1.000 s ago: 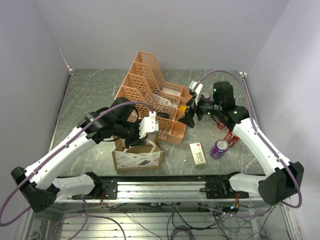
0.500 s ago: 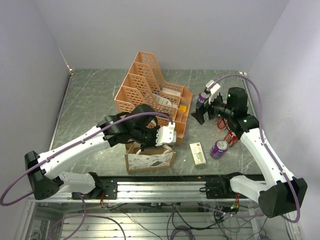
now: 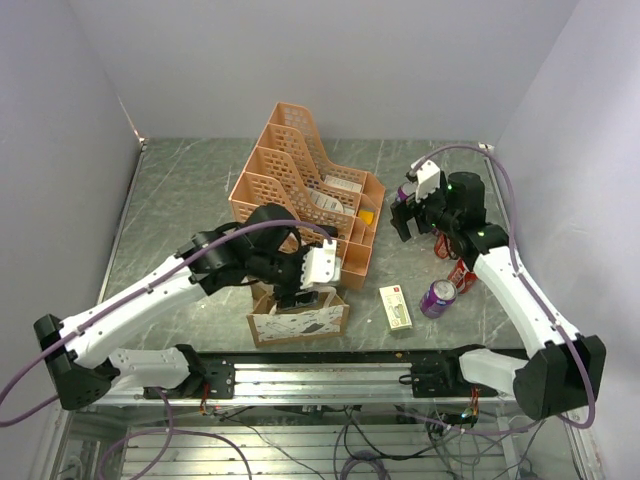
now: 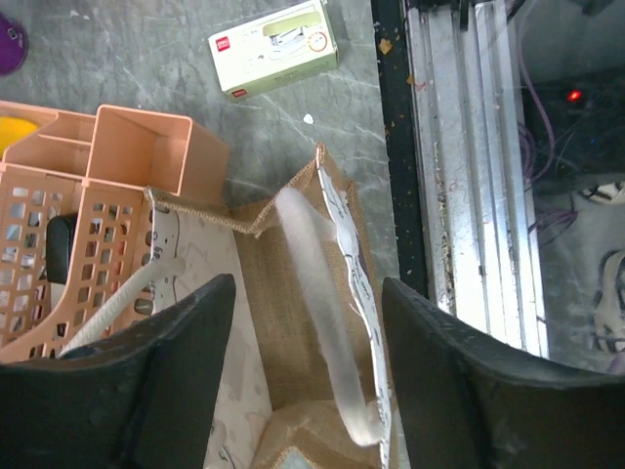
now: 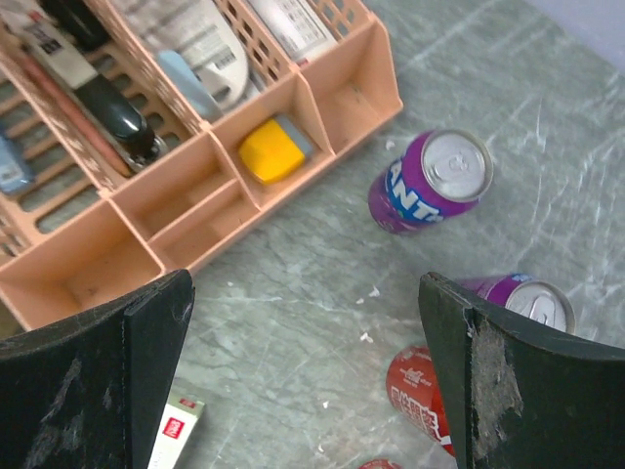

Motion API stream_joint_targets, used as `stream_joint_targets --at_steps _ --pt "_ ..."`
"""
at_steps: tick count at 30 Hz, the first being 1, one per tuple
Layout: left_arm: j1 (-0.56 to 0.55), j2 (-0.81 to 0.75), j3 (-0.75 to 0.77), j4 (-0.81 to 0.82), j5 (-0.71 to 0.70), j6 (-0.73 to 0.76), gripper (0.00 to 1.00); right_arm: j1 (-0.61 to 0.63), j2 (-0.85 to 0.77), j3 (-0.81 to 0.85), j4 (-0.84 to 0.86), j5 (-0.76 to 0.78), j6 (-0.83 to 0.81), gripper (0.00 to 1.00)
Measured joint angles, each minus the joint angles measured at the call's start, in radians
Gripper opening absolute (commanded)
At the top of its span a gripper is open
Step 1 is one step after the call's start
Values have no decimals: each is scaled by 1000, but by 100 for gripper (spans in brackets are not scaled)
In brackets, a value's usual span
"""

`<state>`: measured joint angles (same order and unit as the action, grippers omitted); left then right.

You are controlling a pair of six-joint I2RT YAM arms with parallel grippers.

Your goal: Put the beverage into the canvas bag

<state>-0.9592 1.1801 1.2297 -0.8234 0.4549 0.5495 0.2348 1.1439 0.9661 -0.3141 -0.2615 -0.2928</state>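
Note:
The canvas bag (image 3: 298, 322) stands open near the table's front edge, tan with a white printed side. My left gripper (image 3: 303, 288) hovers just over its mouth. In the left wrist view the open gripper (image 4: 308, 391) straddles a cream handle (image 4: 320, 293) without touching it, and the burlap inside (image 4: 278, 303) is empty. The beverage is a purple can (image 5: 430, 181) standing beside the organizer's corner. A second purple can (image 5: 522, 298) and a red can (image 5: 425, 396) are close by. My right gripper (image 5: 308, 381) is open above bare table left of them, holding nothing.
The peach lattice organizer (image 3: 300, 190) sits just behind the bag, holding small items. A white box (image 3: 395, 306) lies to the right of the bag, with another purple can (image 3: 437, 297) beside it. The metal rail runs along the near edge.
My left gripper was shut on the bag's handle, dragged the bag to the right, and has now opened and let the handle go. The right gripper drew back to the right, staying open.

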Motion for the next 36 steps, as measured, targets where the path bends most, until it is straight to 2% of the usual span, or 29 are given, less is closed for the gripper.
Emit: stream_joint_targets --at_steps 4,6,14,22,29,36 --pt "43 -46 0 -8 33 2 97 0 64 3 0 65 -3 99" --pt "67 -70 0 -13 50 0 100 0 96 14 -1 96 -4 99" --pt "241 -219 0 -8 111 -27 97 -31 264 144 19 185 23 99" --pt "427 -357 -13 14 156 -64 97 -119 516 349 -5 120 93 99" --pt "490 -404 -27 22 173 -72 97 -122 664 454 -51 90 125 98" --pt "515 -409 -52 26 178 -72 97 -124 719 474 -58 117 136 96"
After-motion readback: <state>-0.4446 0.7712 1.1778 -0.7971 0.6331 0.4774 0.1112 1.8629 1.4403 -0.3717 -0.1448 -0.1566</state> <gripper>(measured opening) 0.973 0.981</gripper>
